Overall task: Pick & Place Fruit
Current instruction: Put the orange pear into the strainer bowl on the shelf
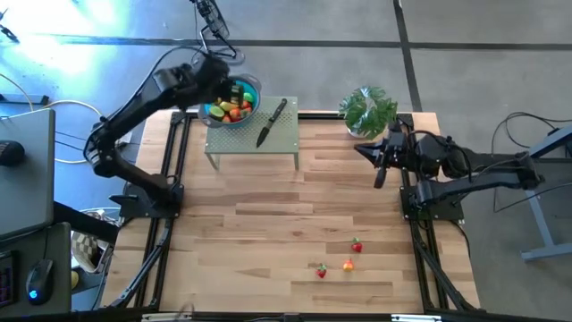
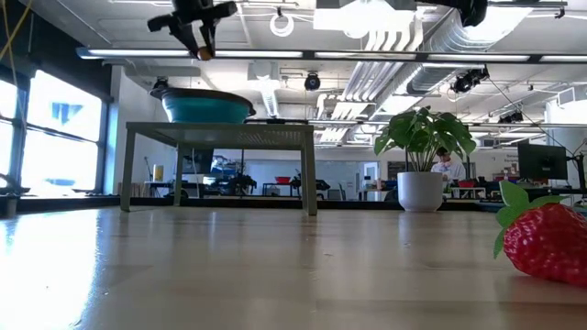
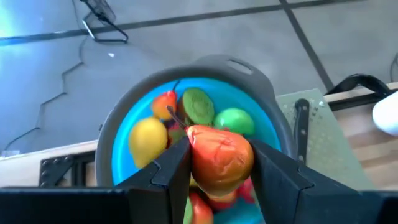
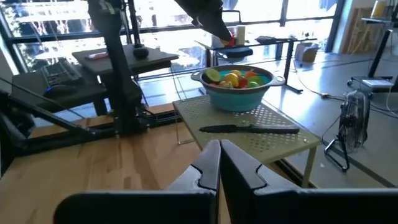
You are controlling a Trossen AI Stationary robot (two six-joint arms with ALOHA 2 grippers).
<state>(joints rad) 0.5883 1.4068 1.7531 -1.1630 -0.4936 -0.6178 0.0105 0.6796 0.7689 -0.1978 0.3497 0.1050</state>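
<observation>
**Fruit held over bowl, release pending**

Found the left hand (image 3: 217,179) clamped on a glossy orange-red plastic toy fruit (image 3: 221,155), one dark finger pressed to each side of it. Placed both directly above the round blue plastic bowl (image 3: 266,123) with the grey rim, clear of the bowl's contents. Noted the bowl standing at one end of a small pale-green perforated metal stand (image 1: 288,136) at the far edge of the wooden tabletop (image 1: 268,224), with a black-handled knife (image 1: 272,122) lying beside it on the same stand.

Judged the step in hand to be the placing: carry finished, drop not yet made. Reckoned the next move called for little more than parting the fingers, perhaps after a short descent, so that the piece fell inside the rim and did not bounce off the heap of yellow, green, red and orange toy pieces (image 3: 186,118) already in there.

Described the held fruit as smooth, shiny and rounded, orange shading to red, far smaller than the bowl; could not tell its kind for certain.

Counted three small loose toy fruits (image 1: 348,265) left on the tabletop near the front, well apart from the stand, one of them a red strawberry with green leaves (image 2: 546,243).

Saw the right hand (image 4: 219,155) waiting with fingers pressed together, holding nothing, at the right side near the leafy green potted plant (image 1: 368,109).
</observation>
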